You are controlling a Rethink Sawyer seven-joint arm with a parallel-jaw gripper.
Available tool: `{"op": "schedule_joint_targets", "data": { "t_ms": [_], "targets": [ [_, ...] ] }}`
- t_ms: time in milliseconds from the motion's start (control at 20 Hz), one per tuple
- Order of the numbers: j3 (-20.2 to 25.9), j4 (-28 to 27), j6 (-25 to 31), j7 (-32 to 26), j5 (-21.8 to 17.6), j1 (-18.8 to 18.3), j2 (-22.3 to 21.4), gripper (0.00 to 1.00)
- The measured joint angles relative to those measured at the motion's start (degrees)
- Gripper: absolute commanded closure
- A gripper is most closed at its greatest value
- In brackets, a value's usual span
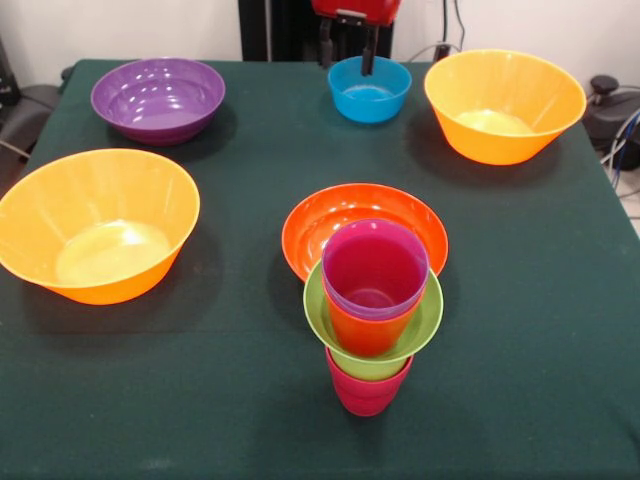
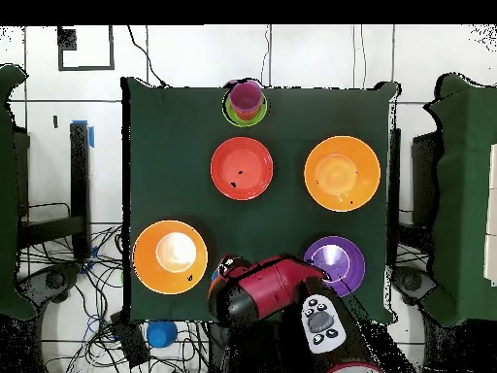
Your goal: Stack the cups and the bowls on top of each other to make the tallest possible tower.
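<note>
You see the gripper (image 1: 348,55) at the far edge of the table (image 1: 530,300), hanging above the small blue bowl (image 1: 369,90). Its two dark fingers (image 1: 325,48) stand apart, one on each side of the bowl's far rim, and there is nothing between them.

The tower (image 1: 372,315) stands close to the near edge of the table, about in the middle of it. From bottom to top you can see a crimson cup (image 1: 366,390), a small lime green bowl (image 1: 415,335), an orange-red cup (image 1: 365,330) and a purple cup (image 1: 377,270) sitting inside it. The inside of the top cup looks crimson. In the overhead view the tower (image 2: 247,101) is at the top edge of the green cloth.

Just behind the tower, touching it or nearly so, lies the red-orange bowl (image 1: 330,215), in the middle of the table. One large orange bowl (image 1: 95,225) stands at the left edge in the front view, the other orange bowl (image 1: 504,105) near the far right corner. The purple bowl (image 1: 158,98) is near the far left corner. All these bowls stand upright with the open side up, and they are well apart from each other.

In the overhead view the red arm (image 2: 267,289) covers the bottom edge of the table, between one orange bowl (image 2: 170,256) and the purple bowl (image 2: 334,264).
</note>
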Motion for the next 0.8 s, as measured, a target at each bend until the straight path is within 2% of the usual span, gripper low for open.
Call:
{"op": "schedule_joint_targets", "data": {
  "t_ms": [600, 800],
  "targets": [
    [-5.3, 0.0, -4.0, 0.0, -3.0, -0.2, 2.7, 0.00],
    [-7.9, -0.3, -6.6, 0.0, -3.7, 0.6, 5.9, 0.00]
  ]
}}
